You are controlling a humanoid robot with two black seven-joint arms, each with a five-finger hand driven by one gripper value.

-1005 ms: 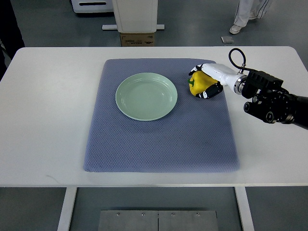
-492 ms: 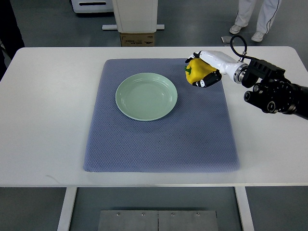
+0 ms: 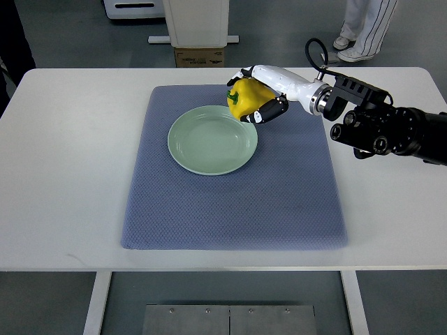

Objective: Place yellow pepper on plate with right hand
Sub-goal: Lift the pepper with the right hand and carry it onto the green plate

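Note:
A yellow pepper [image 3: 244,98] with a green stem is held in my right hand [image 3: 255,94], whose white and black fingers are curled around it. The hand carries it above the far right rim of the pale green plate [image 3: 202,150]. The plate is empty and lies on a blue-grey mat [image 3: 230,202] on the white table [image 3: 70,153]. My right arm [image 3: 377,125] comes in from the right edge. My left arm does not show.
A person's legs in white trousers [image 3: 367,24] stand beyond the table's far right edge. A white pedestal with a cardboard box [image 3: 199,56] stands behind the far edge.
My right hand has lifted the pepper off the mat and carried it left, from the mat's right part to just over the plate's far right rim.

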